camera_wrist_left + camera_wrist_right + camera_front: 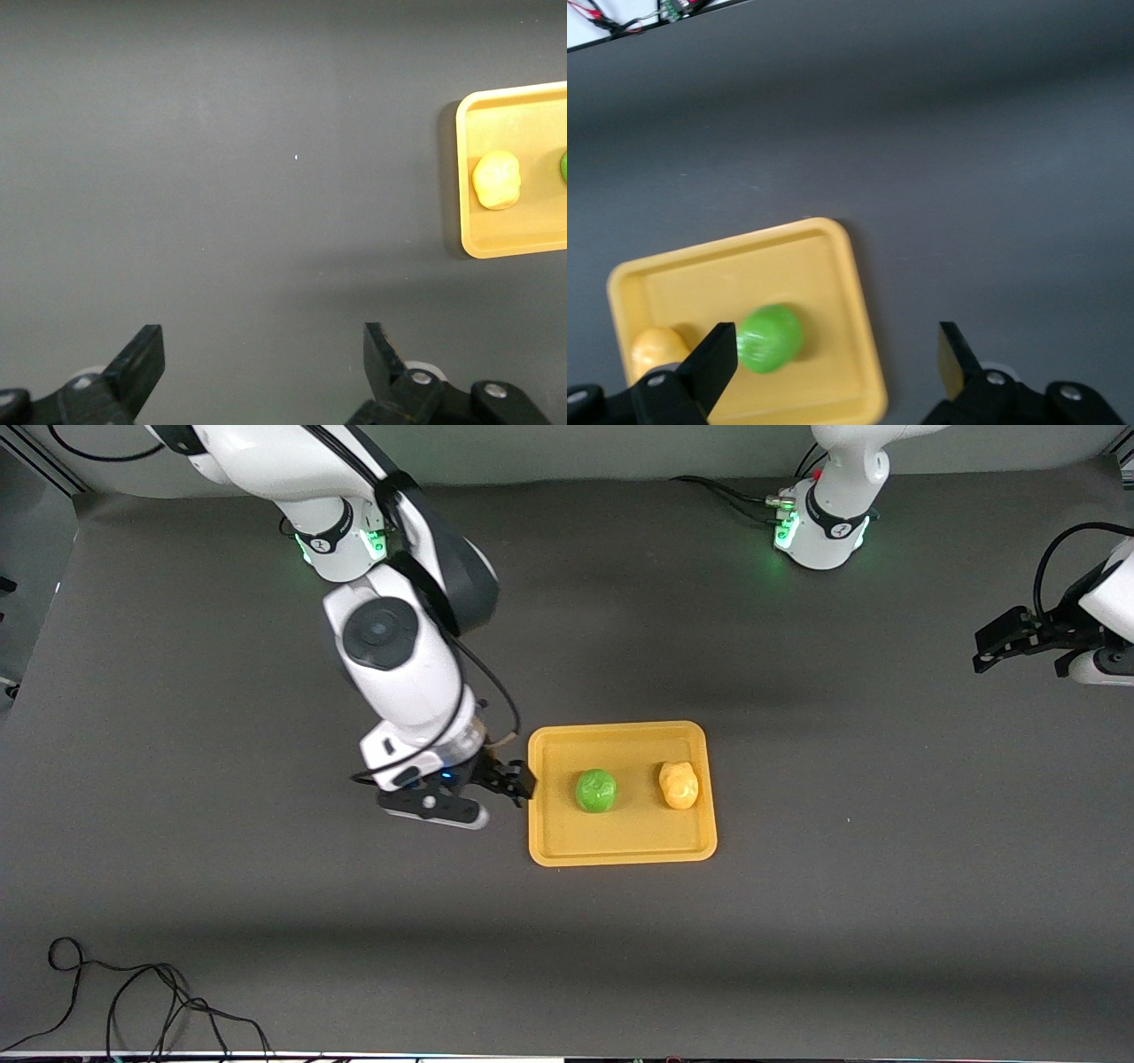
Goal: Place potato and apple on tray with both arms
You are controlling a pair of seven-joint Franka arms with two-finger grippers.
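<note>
The yellow-orange tray (620,850) lies in the middle of the table. The green apple (596,790) and the yellow potato (679,785) rest on it side by side, apart, the potato toward the left arm's end. My right gripper (512,781) is open and empty, over the tray's rim at the right arm's end. The right wrist view shows the apple (771,338), potato (656,350) and tray (850,266) below its open gripper (833,354). My left gripper (985,648) waits open and empty over bare table at the left arm's end. Its wrist view (264,354) shows the tray (465,177), potato (496,180) and the apple's edge (563,166).
The dark grey mat (842,921) covers the table. A loose black cable (133,1001) lies at the table's edge nearest the front camera, toward the right arm's end. Cables (726,491) run by the left arm's base.
</note>
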